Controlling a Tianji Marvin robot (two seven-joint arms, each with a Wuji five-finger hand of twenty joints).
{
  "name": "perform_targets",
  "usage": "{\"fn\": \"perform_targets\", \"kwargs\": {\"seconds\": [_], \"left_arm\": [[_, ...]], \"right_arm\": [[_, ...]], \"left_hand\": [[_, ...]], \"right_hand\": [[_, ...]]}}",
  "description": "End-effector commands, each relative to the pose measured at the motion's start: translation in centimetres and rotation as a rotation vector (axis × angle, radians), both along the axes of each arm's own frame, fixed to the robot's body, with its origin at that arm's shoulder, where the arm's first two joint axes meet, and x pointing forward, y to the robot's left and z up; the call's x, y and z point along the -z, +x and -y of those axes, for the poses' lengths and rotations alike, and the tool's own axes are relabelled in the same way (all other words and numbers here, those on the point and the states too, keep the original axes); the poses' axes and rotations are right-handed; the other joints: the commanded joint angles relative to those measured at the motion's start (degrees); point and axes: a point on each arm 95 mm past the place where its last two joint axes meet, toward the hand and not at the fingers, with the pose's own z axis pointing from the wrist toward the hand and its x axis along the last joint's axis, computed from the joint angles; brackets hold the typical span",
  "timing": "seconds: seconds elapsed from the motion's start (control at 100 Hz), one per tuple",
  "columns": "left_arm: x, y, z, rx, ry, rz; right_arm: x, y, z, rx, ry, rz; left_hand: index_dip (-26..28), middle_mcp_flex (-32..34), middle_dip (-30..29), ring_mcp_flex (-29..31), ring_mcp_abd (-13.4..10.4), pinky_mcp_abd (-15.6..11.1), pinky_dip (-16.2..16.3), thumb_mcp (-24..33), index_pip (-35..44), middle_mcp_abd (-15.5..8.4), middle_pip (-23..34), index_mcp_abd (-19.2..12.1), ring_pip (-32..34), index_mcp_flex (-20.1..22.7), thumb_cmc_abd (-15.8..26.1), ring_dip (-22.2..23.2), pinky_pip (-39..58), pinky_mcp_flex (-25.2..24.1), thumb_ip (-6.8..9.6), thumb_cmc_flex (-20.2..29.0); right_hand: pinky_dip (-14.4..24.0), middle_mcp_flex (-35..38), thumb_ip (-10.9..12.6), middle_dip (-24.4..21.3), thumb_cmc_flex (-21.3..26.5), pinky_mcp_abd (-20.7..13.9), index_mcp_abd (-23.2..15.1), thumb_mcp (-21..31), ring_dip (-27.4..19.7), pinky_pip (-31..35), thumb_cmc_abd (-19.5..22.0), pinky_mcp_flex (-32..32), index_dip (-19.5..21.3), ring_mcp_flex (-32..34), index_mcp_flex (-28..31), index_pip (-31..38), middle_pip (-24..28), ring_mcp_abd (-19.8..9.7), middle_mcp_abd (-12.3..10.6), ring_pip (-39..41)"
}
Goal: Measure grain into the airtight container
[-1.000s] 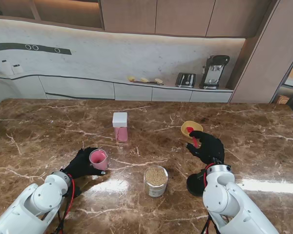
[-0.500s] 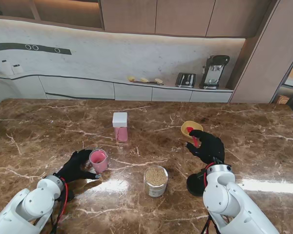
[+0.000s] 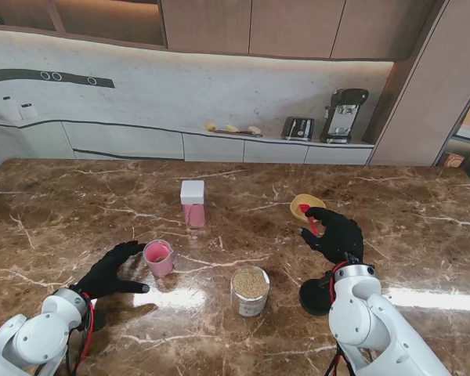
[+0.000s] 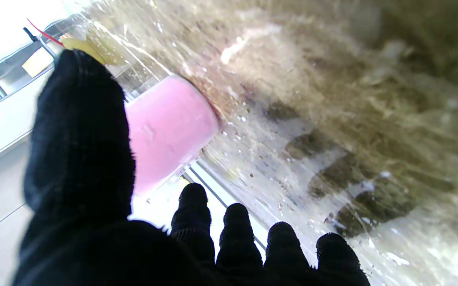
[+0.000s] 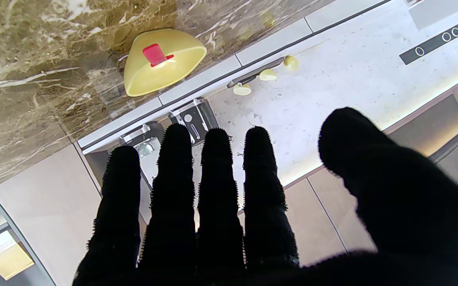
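Note:
A pink measuring cup (image 3: 158, 258) (image 4: 168, 127) stands upright on the marble table (image 3: 78, 204). My left hand (image 3: 110, 270) (image 4: 94, 222) lies open a little to its left and nearer to me, apart from the cup. A clear round container (image 3: 251, 291) filled with grain stands near the table's middle. My right hand (image 3: 334, 233) (image 5: 229, 206) hovers open with fingers spread, just nearer to me than a yellow bowl (image 3: 305, 206) (image 5: 161, 61) holding a red scoop (image 3: 306, 213) (image 5: 155, 54).
A tall clear canister (image 3: 193, 204) with a white lid and pink contents stands farther back at centre. A round black lid (image 3: 313, 296) lies beside my right forearm. Behind the table runs a counter with a toaster (image 3: 298, 128) and a coffee machine (image 3: 343, 114).
My left hand has let go of the pink cup and drawn back toward me and to the left. The cup stays upright where it was. My right hand has barely moved.

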Motion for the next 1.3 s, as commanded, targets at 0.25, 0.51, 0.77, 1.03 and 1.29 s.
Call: {"fn": "perform_targets", "kwargs": {"seconds": [0.25, 0.51, 0.77, 1.03, 1.29], "left_arm": [[-3.4, -0.2, -0.1, 0.033, -0.022, 0.114], [-7.1, -0.2, 1.1, 0.095, -0.048, 0.206], [-11.6, 1.5, 3.8, 0.200, -0.048, 0.262], [-16.8, 5.6, 6.8, 0.239, 0.059, 0.249], [-20.2, 10.1, 9.6, 0.250, 0.226, 0.200]], "right_arm": [[0.1, -1.6, 0.3, -0.001, -0.001, -0.005], [0.2, -3.0, 0.5, -0.015, -0.007, -0.003], [0.4, -4.5, 0.5, -0.035, -0.002, -0.002], [0.5, -5.2, 0.0, -0.045, 0.023, 0.019], [0.3, -5.3, -0.9, -0.055, 0.050, 0.053]], "left_hand": [[0.4, -0.6, -1.7, 0.1, 1.4, -0.1, 6.6, -0.1, 0.8, 0.6, 1.7, 2.0, 2.6, 2.0, 1.2, 5.7, 2.7, 0.1, -0.38, -2.8], [1.6, 0.5, -1.9, 1.0, 2.7, 5.3, 22.2, 0.1, 2.6, 1.5, 4.6, 3.2, 4.8, 4.1, 5.2, 12.8, 8.9, -2.2, 0.47, -4.8], [2.0, 0.4, -1.9, 2.4, 3.3, 2.3, 29.1, 4.5, 1.8, 3.5, 4.7, 8.3, 5.1, 5.4, 10.4, 12.7, 10.8, -1.6, 3.40, -3.0], [-0.5, 0.7, -5.0, 3.7, 3.9, -2.3, 22.8, 12.7, -1.3, 5.0, 5.4, 11.6, 5.6, 6.3, 7.9, 10.7, 11.7, 1.0, 1.43, -4.1], [1.0, 0.5, -4.7, 3.5, 6.7, 4.2, 21.1, 19.9, 0.9, 4.6, 4.9, 8.6, 6.4, 3.7, 2.0, 11.7, 17.8, -0.9, 0.05, -5.0]], "right_hand": [[1.4, -1.2, 2.5, 0.5, -1.9, 0.0, -0.4, 0.3, -1.5, -1.2, -0.2, -0.9, 0.1, -2.1, -1.6, -1.0, -0.8, 0.3, 0.0, -0.8], [0.8, -1.8, 2.5, -0.3, -2.3, -0.2, -0.3, -0.7, -2.2, -2.2, 0.1, -1.0, -0.1, -2.5, -1.7, -1.5, -2.2, 0.5, 0.2, -2.2], [-0.4, -3.1, 3.6, -1.6, -2.4, -0.3, -0.2, 0.9, -3.8, -4.0, 0.4, -1.8, -0.4, -3.5, -2.3, -2.4, -4.4, 0.8, 0.2, -5.0], [-1.2, -4.5, 3.6, -2.9, -2.9, -0.4, -0.1, -0.5, -5.2, -5.4, 0.6, -2.4, -0.9, -4.7, -3.1, -3.5, -6.2, 1.0, 0.4, -7.3], [-1.3, -4.3, 3.6, -3.0, -2.8, -0.3, 0.0, -1.4, -5.4, -5.8, 0.9, -2.7, -1.0, -5.0, -3.0, -3.7, -6.3, 1.1, 0.5, -7.6]]}}
